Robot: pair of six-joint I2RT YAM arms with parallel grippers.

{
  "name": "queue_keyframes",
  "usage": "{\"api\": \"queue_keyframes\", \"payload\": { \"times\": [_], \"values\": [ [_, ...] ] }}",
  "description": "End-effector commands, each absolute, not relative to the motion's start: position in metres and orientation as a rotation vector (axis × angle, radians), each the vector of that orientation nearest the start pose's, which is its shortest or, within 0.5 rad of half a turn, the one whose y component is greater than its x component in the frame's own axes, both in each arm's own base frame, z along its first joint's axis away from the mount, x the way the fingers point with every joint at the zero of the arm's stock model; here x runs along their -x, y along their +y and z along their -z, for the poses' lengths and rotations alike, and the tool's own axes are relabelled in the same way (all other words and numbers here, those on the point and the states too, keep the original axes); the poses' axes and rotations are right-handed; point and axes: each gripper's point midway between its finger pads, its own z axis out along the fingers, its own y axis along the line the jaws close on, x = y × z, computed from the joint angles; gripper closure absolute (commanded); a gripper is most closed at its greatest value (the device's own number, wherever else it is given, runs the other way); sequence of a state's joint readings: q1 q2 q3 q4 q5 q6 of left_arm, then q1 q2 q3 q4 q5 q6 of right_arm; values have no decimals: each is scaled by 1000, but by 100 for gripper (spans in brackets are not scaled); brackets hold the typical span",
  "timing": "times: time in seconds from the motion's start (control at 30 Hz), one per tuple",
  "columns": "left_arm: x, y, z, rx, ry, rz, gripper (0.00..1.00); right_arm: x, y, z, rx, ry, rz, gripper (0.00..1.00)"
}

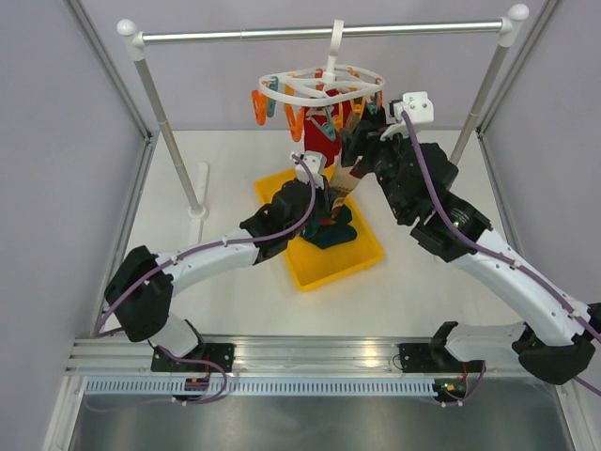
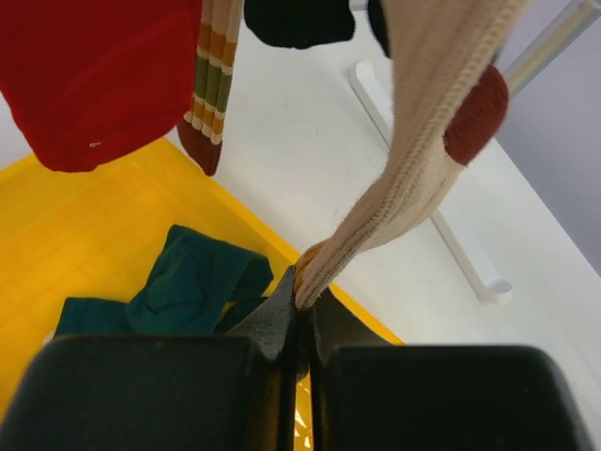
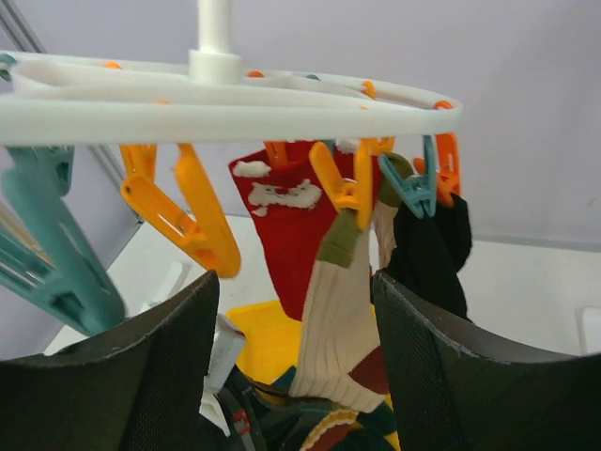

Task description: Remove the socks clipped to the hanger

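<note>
Left gripper [image 2: 302,303]: jaws pressed together, pinching the toe end of the cream sock [image 2: 423,160]. The sock runs taut up and right from the jaws. Red sock [image 2: 94,75] hangs up-left of the jaws, striped sock [image 2: 211,85] just beside it, black sock [image 2: 299,21] straight above. A teal sock [image 2: 188,287] lies in the yellow tray [image 2: 84,235], just left of the jaws.

Right gripper [image 3: 293,282]: jaws spread wide under the hanger [image 3: 235,99], nothing pinched. The cream sock hangs between the jaws, its olive cuff in an orange clip [image 3: 343,193] just above them. Red sock is behind, black sock is above the right-hand jaw.

Handling, judged: the socks are light, limp and stretchy, and the ribbed knit is not slippery. A pull from the toe likely stretches the sock before the clip lets go. A better hold is near the cuff, close under the clip, or squeeze the clip itself. The hanger swings freely on its hook, so it needs steadying.
</note>
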State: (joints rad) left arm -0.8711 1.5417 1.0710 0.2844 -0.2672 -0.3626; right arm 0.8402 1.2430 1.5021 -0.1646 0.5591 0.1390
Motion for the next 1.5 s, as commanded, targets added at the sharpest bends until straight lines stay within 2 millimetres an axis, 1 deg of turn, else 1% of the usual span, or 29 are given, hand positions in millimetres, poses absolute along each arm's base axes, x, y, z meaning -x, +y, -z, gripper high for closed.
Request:
{"api": "queue_keyframes", "payload": {
  "times": [0.0, 0.13, 0.23, 0.33, 0.37, 0.4, 0.47, 0.5, 0.57, 0.6, 0.67, 0.7, 0.77, 0.8, 0.87, 0.9, 0.93, 0.97, 1.0, 1.03, 1.13, 1.2, 1.23, 1.3, 1.37, 1.4, 1.47],
  "values": [
    [-336, -357, -236, -221, 1795, 696, 98, -311, 196, -466, -34, 1484, -338, 29],
    [-333, -356, -234, -217, 1801, 688, 98, -308, 178, -465, -68, 1494, -280, 33],
    [-332, -356, -234, -219, 1803, 683, 98, -312, 174, -464, -78, 1507, -265, 32],
    [-331, -356, -236, -219, 1799, 680, 98, -322, 185, -464, -44, 1531, -289, 34],
    [-330, -357, -237, -219, 1797, 680, 98, -328, 196, -460, -15, 1550, -299, 38],
    [-331, -357, -237, -219, 1798, 677, 98, -327, 199, -469, -8, 1544, -320, 41],
    [-331, -357, -238, -220, 1796, 677, 98, -332, 208, -471, 9, 1551, -333, 44],
    [-330, -358, -238, -223, 1797, 674, 98, -336, 215, -472, 19, 1553, -340, 46],
    [-331, -359, -239, -222, 1796, 675, 98, -340, 221, -473, 24, 1557, -344, 51],
    [-332, -360, -237, -225, 1800, 672, 98, -345, 227, -468, 37, 1572, -339, 51],
    [-332, -362, -239, -230, 1800, 676, 98, -348, 228, -465, 30, 1579, -329, 50],
    [-332, -363, -239, -234, 1800, 678, 98, -350, 226, -456, 21, 1593, -303, 50],
    [-330, -364, -240, -238, 1802, 681, 98, -350, 222, -448, 17, 1602, -282, 46],
    [-329, -365, -240, -242, 1802, 684, 98, -351, 222, -437, 23, 1619, -267, 46],
    [-328, -365, -238, -243, 1809, 683, 98, -351, 219, -430, 25, 1628, -266, 45],
    [-328, -365, -236, -244, 1814, 682, 98, -353, 218, -421, 24, 1646, -264, 44],
    [-327, -365, -238, -240, 1812, 687, 98, -355, 215, -418, 25, 1652, -278, 43],
    [-326, -365, -238, -239, 1813, 688, 98, -353, 212, -419, 23, 1646, -293, 41],
    [-326, -366, -237, -239, 1815, 687, 98, -353, 212, -413, 33, 1652, -309, 40],
    [-326, -367, -237, -237, 1817, 689, 98, -353, 211, -413, 36, 1649, -316, 36],
    [-326, -368, -238, -233, 1817, 689, 98, -351, 210, -416, 44, 1629, -326, 35],
    [-325, -370, -237, -231, 1822, 679, 98, -347, 211, -425, 48, 1591, -358, 35],
    [-326, -370, -240, -225, 1818, 677, 98, -345, 211, -428, 52, 1576, -367, 36],
    [-326, -371, -239, -221, 1825, 666, 98, -342, 213, -440, 52, 1531, -403, 37],
    [-327, -373, -239, -222, 1833, 658, 98, -343, 214, -444, 55, 1512, -405, 39],
    [-326, -374, -237, -223, 1838, 647, 98, -344, 213, -450, 42, 1492, -406, 39],
    [-326, -375, -239, -227, 1837, 637, 98, -347, 214, -453, 30, 1480, -394, 40]
  ]
}}
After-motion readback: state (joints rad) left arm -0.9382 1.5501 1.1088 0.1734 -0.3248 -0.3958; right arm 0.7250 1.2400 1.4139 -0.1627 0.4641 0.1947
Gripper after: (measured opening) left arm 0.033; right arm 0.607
